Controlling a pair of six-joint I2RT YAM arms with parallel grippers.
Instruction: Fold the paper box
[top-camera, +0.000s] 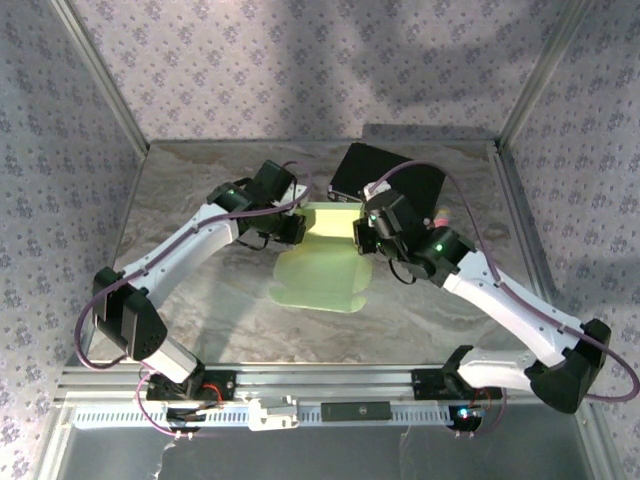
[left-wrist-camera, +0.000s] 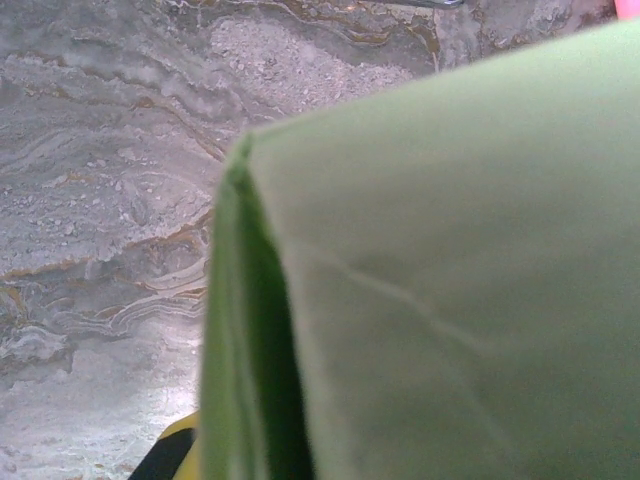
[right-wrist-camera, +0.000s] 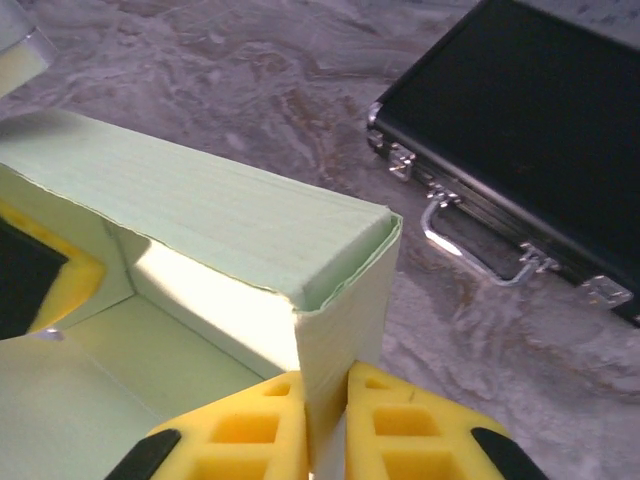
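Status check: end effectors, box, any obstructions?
Left end effector shut on paper box, left side. Right end effector clamped on right wall. Box part-folded. Black latched case nearby, clear of it.

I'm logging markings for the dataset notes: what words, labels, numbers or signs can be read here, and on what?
No text can be read.
Paper box: plain green, no print.
Case: plain black, no brand visible.
Dark plate by the front rail: any marking too small to read.
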